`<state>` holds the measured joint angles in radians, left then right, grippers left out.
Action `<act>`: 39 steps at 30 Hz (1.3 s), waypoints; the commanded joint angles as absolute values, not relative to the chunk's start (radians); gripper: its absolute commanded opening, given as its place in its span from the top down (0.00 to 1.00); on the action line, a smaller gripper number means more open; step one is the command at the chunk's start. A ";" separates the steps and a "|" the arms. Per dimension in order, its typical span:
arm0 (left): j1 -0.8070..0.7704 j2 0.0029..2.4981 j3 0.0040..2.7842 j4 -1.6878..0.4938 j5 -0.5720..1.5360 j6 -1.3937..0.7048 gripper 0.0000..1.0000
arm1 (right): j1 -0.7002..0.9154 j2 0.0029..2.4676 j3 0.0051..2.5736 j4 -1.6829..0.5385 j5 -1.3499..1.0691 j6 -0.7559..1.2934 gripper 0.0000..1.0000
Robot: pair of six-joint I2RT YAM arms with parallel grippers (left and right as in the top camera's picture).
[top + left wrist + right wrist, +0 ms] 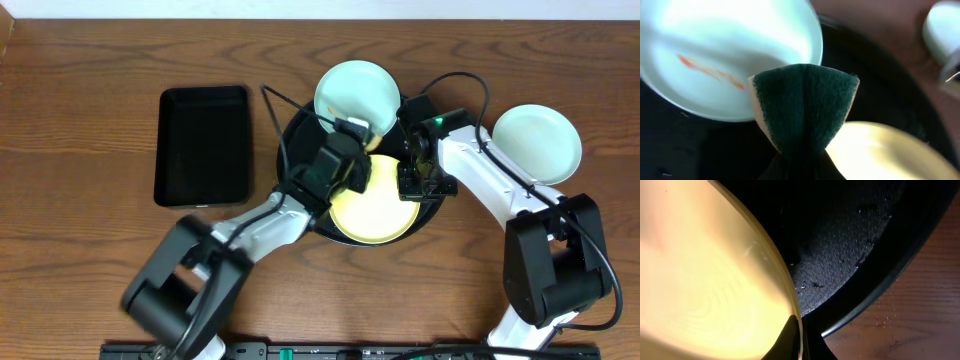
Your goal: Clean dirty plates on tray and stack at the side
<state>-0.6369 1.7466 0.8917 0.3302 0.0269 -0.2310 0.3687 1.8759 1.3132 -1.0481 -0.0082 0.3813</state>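
The round black tray (295, 135) sits mid-table. A mint-blue plate (357, 92) with orange smears (710, 70) leans over the tray's far rim. A pale yellow plate (375, 212) lies tilted inside the tray. My left gripper (352, 138) is shut on a green-and-yellow sponge (805, 105), held just in front of the smeared plate's near edge. My right gripper (801, 347) is shut on the yellow plate's (705, 270) right rim, pinching it edge-on. A second mint-blue plate (537, 143) rests on the table to the right of the tray.
A rectangular black tray (203, 145) lies on the wooden table to the left. Water droplets dot the round tray's floor (850, 255) and the wood (890, 320) beside its rim. A black cable (275, 110) arcs over the tray's left side.
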 commanded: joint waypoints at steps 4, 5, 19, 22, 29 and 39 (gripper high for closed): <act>-0.512 1.423 0.908 0.199 0.016 -0.226 0.92 | 0.374 1.832 1.390 -1.083 0.042 0.358 0.99; -0.479 1.380 0.908 0.160 0.016 -0.226 0.92 | 0.376 1.820 1.413 -1.100 0.064 0.358 0.99; -0.207 1.181 0.908 -0.356 0.385 -0.302 0.92 | 0.448 1.665 1.502 -1.128 0.263 0.358 0.99; -0.203 1.206 0.907 -0.440 0.384 -0.317 0.92 | 0.482 1.663 1.503 -1.099 0.395 0.358 0.99; -0.102 1.225 0.907 -0.508 0.269 -0.355 0.92 | 0.646 1.661 1.502 -1.082 0.790 0.379 0.99; -0.027 1.225 0.907 -0.542 0.376 -0.371 0.92 | 0.936 1.662 1.501 -1.101 1.277 0.498 0.99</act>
